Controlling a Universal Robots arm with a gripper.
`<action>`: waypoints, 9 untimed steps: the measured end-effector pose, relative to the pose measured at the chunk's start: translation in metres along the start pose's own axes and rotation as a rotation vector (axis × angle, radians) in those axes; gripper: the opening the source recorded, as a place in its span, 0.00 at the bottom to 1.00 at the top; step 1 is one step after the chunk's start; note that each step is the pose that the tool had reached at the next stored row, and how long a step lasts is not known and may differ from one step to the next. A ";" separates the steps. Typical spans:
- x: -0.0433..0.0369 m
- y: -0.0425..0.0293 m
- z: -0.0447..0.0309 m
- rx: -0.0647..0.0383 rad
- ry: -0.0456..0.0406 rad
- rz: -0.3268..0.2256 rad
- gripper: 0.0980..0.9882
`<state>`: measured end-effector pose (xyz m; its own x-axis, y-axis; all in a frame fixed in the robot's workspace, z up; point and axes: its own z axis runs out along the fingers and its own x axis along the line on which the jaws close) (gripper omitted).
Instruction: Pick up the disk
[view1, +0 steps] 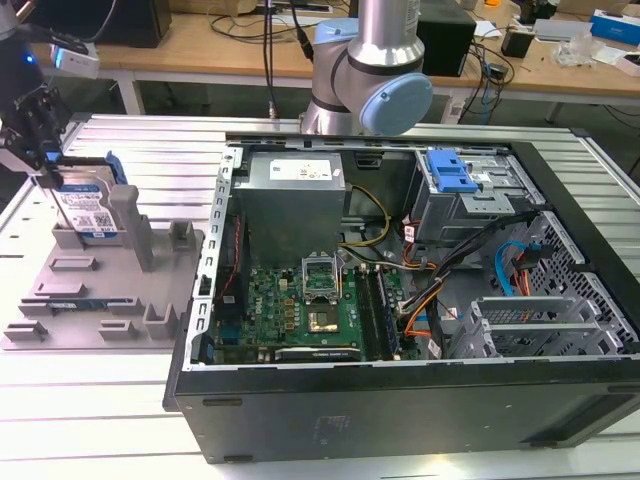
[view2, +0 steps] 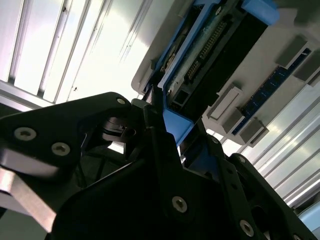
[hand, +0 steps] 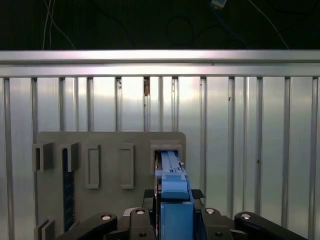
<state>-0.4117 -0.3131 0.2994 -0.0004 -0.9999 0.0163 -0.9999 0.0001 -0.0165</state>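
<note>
The disk (view1: 88, 208) stands on edge in a slot of the grey fixture tray (view1: 95, 300) at the exterior view's left, its white-and-blue label facing the camera. My gripper (view1: 45, 165) comes down on its upper edge, away from the computer case. In the first wrist view the disk's blue rail (hand: 173, 187) runs between the black fingers of the gripper (hand: 173, 200), which sit tight against both sides. The second wrist view shows the disk's connector edge (view2: 210, 50) just past the gripper (view2: 165, 125). The disk's lower edge still rests in the tray (hand: 110, 140).
An open computer case (view1: 400, 300) fills the middle and right of the ribbed metal table, with a blue-handled drive cage (view1: 450, 175) at its back. The arm's base (view1: 365, 80) stands behind the case. A dark circuit strip (hand: 67, 180) lies in the tray.
</note>
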 end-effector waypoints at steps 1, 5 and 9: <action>0.0003 0.0000 -0.0001 0.000 0.0001 0.000 0.30; 0.0008 -0.0001 -0.0040 0.000 0.0000 0.000 0.30; 0.0010 -0.0002 -0.0118 0.000 -0.0002 0.000 0.30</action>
<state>-0.4117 -0.3138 0.3112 -0.0004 -0.9999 0.0161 -0.9999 0.0001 -0.0164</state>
